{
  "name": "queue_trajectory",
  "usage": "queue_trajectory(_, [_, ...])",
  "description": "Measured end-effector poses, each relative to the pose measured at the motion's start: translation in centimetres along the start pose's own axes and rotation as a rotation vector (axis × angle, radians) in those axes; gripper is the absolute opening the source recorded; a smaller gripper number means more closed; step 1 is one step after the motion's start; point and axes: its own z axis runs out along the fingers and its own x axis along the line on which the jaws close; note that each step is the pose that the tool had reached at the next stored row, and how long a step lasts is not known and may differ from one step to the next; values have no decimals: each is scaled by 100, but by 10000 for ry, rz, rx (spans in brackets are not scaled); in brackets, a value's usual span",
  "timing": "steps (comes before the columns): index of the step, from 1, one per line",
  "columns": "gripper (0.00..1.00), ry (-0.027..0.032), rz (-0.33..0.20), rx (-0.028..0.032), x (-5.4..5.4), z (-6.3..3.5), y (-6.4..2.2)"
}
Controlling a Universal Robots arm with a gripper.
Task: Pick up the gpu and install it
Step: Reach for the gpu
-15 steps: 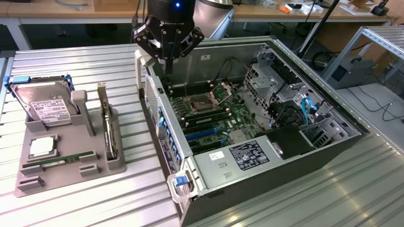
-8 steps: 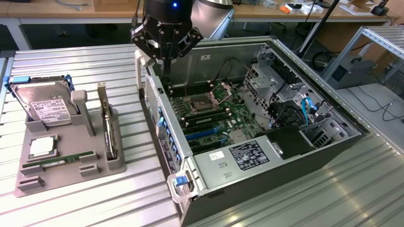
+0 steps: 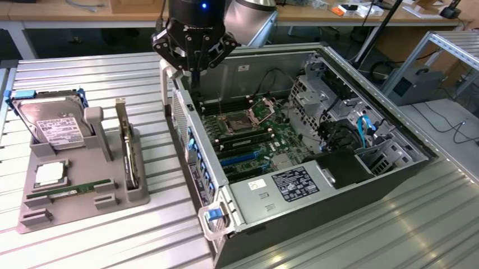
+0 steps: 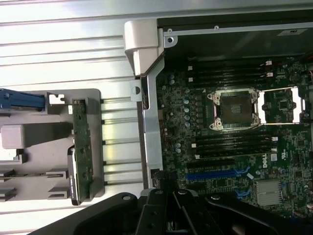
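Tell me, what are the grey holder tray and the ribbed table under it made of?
The holder tray looks like matte grey plastic, perhaps 3D-printed: dull, chunky, moulded slots. The table seems bare metal, probably aluminium: silvery ribbed strips with glare streaks.

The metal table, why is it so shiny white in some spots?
Exterior view: the ribbed table reflects light in pale streaks at the exterior view's right. Wrist view: it glares nearly white between the grey tray and the computer case, whose inside looks dim.

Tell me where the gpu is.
In the exterior view's left, the gpu stands on edge in the grey holder, between the hard drive and the computer case.
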Motion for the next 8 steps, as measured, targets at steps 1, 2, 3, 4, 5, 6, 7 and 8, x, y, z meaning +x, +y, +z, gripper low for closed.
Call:
queue_trajectory(1, [11, 0, 0, -1, 6, 0, 0])
queue_trajectory(2, [11, 0, 0, 0, 13, 0, -1])
queue_trajectory(3, [11, 0, 1, 0, 22, -1, -2])
queue_trajectory(4, [11, 0, 0, 0, 29, -1, -2])
queue_trajectory(5, [11, 0, 0, 0, 35, -1, -2])
queue_trajectory(6, [11, 0, 0, -1, 43, -1, -3])
queue_trajectory(7, [11, 0, 0, 0, 46, -1, -4])
queue_trajectory(8, [11, 0, 0, 0, 52, -1, -4])
